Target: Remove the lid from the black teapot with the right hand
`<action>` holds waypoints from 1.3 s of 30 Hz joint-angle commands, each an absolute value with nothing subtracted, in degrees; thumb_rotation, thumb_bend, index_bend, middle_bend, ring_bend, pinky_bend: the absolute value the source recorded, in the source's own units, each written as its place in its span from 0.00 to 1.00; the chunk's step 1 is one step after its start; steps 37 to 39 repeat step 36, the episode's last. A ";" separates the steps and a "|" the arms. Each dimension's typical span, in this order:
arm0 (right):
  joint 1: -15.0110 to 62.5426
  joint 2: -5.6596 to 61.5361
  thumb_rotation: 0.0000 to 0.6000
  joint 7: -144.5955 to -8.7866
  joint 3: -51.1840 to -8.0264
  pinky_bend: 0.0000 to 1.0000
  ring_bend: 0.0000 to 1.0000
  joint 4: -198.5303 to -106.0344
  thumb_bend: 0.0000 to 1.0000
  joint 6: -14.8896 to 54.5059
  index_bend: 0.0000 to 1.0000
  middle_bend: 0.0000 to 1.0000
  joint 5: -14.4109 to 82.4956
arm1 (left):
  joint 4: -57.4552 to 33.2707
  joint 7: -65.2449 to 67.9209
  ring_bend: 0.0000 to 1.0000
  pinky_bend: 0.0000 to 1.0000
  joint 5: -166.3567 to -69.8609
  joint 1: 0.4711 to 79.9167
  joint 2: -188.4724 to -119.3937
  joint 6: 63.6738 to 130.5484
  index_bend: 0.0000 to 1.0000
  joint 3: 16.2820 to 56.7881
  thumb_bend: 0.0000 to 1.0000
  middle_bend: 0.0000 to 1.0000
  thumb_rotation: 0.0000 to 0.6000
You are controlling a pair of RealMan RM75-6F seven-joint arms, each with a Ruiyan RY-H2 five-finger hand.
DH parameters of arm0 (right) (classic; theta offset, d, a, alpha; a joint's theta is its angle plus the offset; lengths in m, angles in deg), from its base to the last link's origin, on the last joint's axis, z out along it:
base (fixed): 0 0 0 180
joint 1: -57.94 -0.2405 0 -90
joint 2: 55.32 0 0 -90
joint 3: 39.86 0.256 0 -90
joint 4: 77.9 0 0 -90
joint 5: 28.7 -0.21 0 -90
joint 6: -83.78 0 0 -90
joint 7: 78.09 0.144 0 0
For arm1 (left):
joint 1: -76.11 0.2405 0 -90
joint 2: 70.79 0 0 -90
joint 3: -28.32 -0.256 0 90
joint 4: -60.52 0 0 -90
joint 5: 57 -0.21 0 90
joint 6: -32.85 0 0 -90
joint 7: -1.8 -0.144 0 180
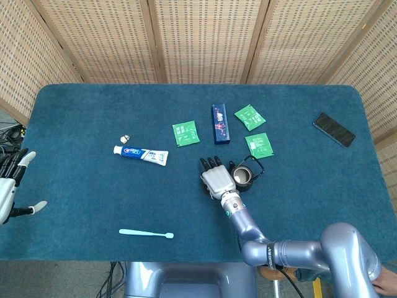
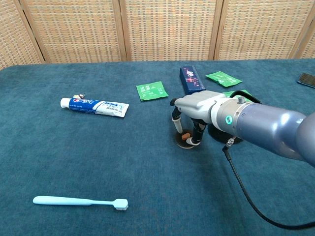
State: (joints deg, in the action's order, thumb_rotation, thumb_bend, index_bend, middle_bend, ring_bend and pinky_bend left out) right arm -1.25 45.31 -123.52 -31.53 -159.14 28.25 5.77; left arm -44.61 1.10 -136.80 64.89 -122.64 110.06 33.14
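The black teapot (image 1: 242, 176) stands open near the table's middle; in the chest view only a dark part of the teapot (image 2: 214, 133) shows behind my right forearm. Its flat black lid (image 2: 187, 142) with an orange knob lies on the cloth just left of the pot. My right hand (image 2: 192, 110) reaches down over the lid, thumb and fingers spread around the knob. In the head view the right hand (image 1: 217, 180) covers the lid. My left hand (image 1: 9, 189) hovers open at the table's far left edge.
A toothpaste tube (image 1: 141, 153) and a small cap (image 1: 124, 138) lie to the left, with a light blue toothbrush (image 1: 146, 233) near the front edge. A blue box (image 1: 219, 123) and three green sachets (image 1: 185, 133) lie behind the pot. A phone (image 1: 334, 129) rests far right.
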 commanded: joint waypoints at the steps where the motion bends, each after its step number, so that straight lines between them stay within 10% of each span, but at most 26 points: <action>1: -1.44 44.08 1.00 -124.27 -31.18 0.00 0.00 -160.88 0.17 28.50 0.13 0.00 4.50 | -44.58 1.13 0.00 0.00 -136.64 64.81 -122.65 109.92 0.00 33.18 0.00 0.00 1.00; 17: 11.20 16.09 1.00 -114.86 -33.56 0.00 0.00 -190.61 0.12 13.56 0.13 0.00 25.48 | -45.38 1.78 0.00 0.00 -142.02 67.64 -122.48 114.38 0.00 30.84 0.00 0.00 1.00; 39: 34.59 7.68 1.00 -88.46 -45.58 0.00 0.00 -175.51 0.00 -4.29 0.05 0.00 54.59 | -43.81 1.47 0.00 0.00 -147.82 72.85 -124.71 121.41 0.00 27.51 0.00 0.00 1.00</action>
